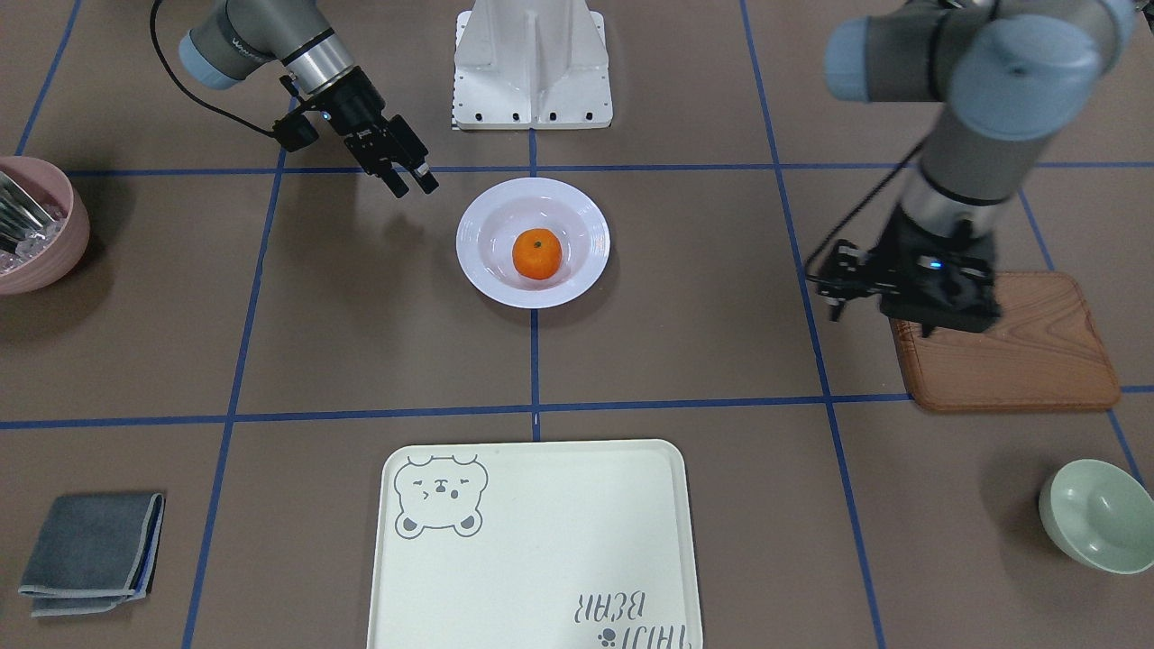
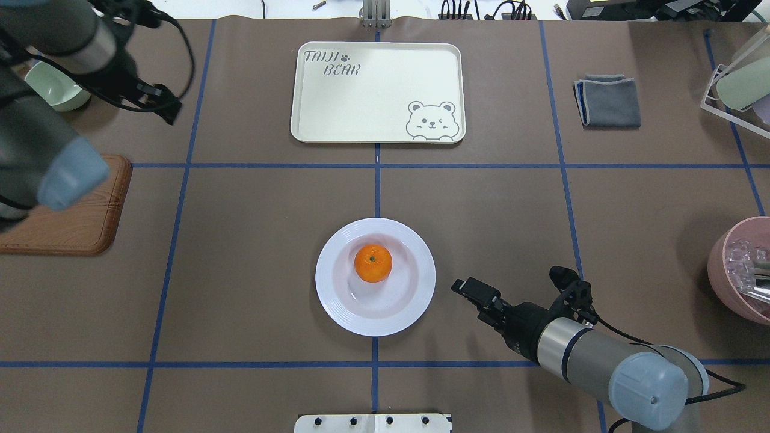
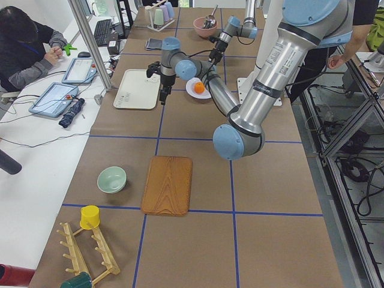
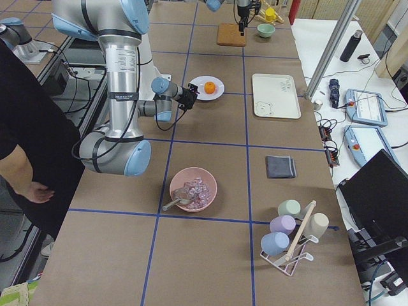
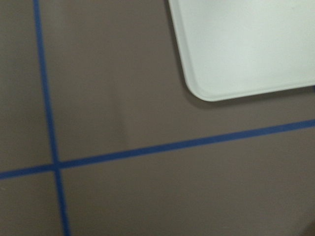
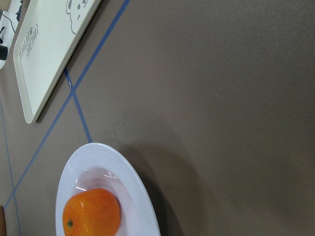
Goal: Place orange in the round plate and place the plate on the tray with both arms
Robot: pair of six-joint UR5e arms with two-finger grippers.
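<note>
Round orange (image 2: 373, 263) is cradled in the glossy, ridged round plate (image 2: 337, 304); right gripper (image 2: 464, 287) is spread at three o'clock overhead; left gripper (image 2: 167, 111) is open.

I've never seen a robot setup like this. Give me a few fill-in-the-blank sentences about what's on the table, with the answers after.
1. The orange lies in the round white ______.
2. The drawing in the corner of the tray shows a ______.
3. The folded cloth is ______ in colour.
4. The claw nearest the orange belongs to the robot's ______ arm.
Missing words: plate; bear; grey; right.
</note>
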